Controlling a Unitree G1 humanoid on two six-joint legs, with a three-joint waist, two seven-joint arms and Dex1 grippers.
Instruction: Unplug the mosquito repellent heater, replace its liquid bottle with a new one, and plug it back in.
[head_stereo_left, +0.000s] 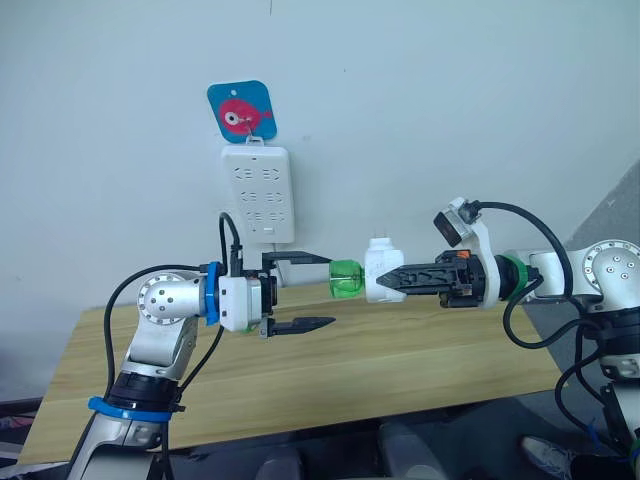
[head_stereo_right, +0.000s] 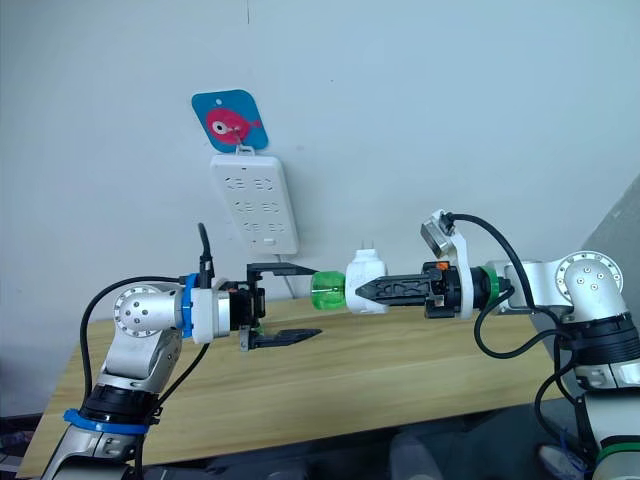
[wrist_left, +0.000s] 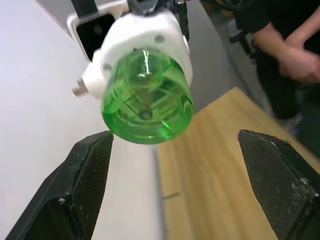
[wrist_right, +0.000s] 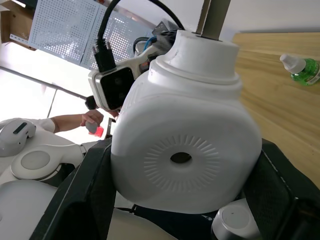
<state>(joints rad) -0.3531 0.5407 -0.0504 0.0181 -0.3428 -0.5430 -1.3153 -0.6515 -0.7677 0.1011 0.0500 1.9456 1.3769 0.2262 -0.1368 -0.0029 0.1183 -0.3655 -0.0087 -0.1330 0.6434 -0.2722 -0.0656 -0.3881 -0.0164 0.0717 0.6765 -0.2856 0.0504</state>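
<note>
My right gripper (head_stereo_left: 388, 281) is shut on the white mosquito repellent heater (head_stereo_left: 380, 268) and holds it in the air above the table, its prongs pointing up. The heater's vent face (wrist_right: 182, 158) shows between the right fingers (wrist_right: 84, 200). A green liquid bottle (head_stereo_left: 346, 279) is screwed into the heater and points at my left gripper (head_stereo_left: 318, 291). The left gripper is open with one finger above and one below. The bottle's base (wrist_left: 147, 97) sits just ahead of the left fingertips (wrist_left: 97, 150), in line with the gap. Another green bottle with a white cap (wrist_right: 301, 69) stands on the table.
A white power strip (head_stereo_left: 258, 192) hangs on the wall under a blue fish tag (head_stereo_left: 241, 110), behind the left arm. The wooden table (head_stereo_left: 400, 370) runs beneath both arms. A person (wrist_left: 292, 47) stands off to my right.
</note>
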